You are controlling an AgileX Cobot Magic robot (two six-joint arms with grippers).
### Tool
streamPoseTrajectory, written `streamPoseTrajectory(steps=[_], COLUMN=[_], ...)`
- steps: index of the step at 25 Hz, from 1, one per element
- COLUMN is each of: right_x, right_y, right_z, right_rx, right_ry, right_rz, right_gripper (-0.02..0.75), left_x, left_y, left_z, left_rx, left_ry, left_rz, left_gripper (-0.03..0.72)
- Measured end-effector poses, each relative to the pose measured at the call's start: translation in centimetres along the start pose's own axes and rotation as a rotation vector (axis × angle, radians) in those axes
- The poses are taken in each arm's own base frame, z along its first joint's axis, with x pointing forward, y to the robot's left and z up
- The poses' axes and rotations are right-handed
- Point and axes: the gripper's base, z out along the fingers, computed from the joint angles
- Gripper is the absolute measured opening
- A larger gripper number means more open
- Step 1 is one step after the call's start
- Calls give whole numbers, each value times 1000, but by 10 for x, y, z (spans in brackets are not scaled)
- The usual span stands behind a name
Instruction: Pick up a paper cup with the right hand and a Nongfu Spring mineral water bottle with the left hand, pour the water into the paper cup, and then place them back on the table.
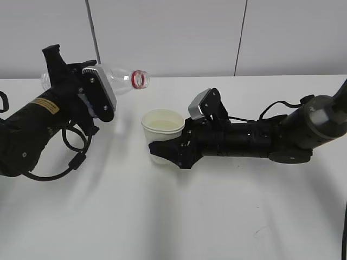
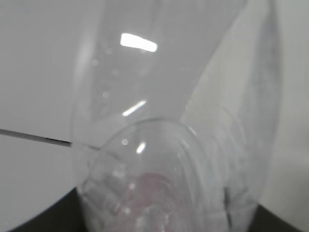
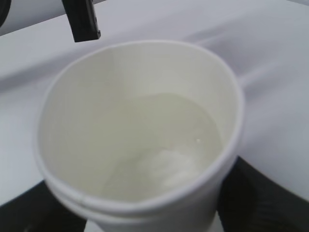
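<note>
The left hand, the yellow-stickered arm, has its gripper (image 1: 89, 89) shut on the clear water bottle (image 1: 120, 80). The bottle lies about level in the air, its red-ringed mouth pointing right, up and left of the cup. In the left wrist view the bottle's clear body (image 2: 169, 164) fills the frame and the jaws show blurred at both lower corners. The right hand's gripper (image 1: 169, 150) is shut on the off-white paper cup (image 1: 160, 132), held upright at or just above the table (image 1: 173, 216). The right wrist view looks down into the cup (image 3: 135, 135), which holds water (image 3: 169, 145).
A grey panelled wall stands behind the table. Black cables loop under the left arm (image 1: 70, 154) and along the right arm (image 1: 276, 108). A small dark scuff mark (image 1: 260, 232) lies near the front right of the table.
</note>
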Motion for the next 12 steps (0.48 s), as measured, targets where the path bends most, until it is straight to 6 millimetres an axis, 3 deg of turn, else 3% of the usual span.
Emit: streamPoseTrajectory(steps=[12], right_x=[-4], right_y=[-8], right_z=[0], right_rx=[89], right_ry=[-49], right_rz=[7], right_gripper=[531], left_x=[3], left_y=[-2], left_z=[0], left_rx=[15], left_ry=[37], left_rz=[-541], left_gripper=[347])
